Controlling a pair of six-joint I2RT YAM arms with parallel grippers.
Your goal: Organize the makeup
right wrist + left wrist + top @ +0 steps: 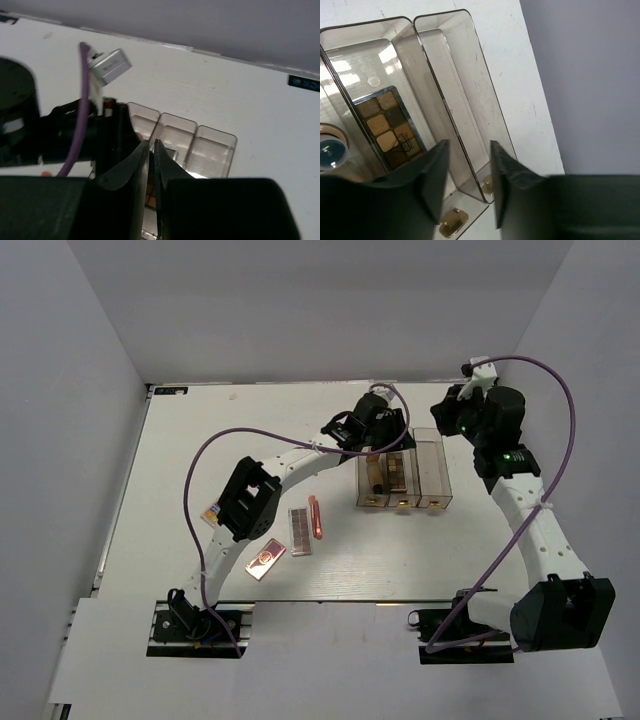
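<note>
**Loose makeup lies left of the box; neither gripper holds anything**

You are working on a white table (200,440) with walls close on its left, far and right sides. The far-left quarter, where nothing lies, is your room for wide swings.

A smoky clear three-compartment box (432,465) sits right of centre. Its left bay holds a tan bottle-shaped piece (375,475) and its middle bay a brown-and-gold eyeshadow palette (390,127). The left wrist view shows nothing in the right bay. The box walls are thin and hard-edged, and I judge the box light enough to slide if you knock it.

Your left gripper (470,150) hangs over the far end of the box, fingers spread with nothing between them. Your right gripper (151,145) hangs just past the box's far-right corner. Its fingers are all but pressed together, a slit between them, and it carries nothing.

Three pieces lie on the open table left of the box:
- a flat rose-gold compact (266,560), nearest you
- a flat rectangular striped palette (300,531)
- a thin pink stick (316,517), just beside the palette

A small flat piece (212,512) lies by the left arm's elbow, too small to identify.

All of these should be light, stiff and slick.
- **Palette and compact:** take them across their short sides, low at the table, and expect smooth lids to slip.
- **Stick:** pinch it mid-length, across its axis. It probably rolls, and the palette crowds its left, so approach from its right.
</note>
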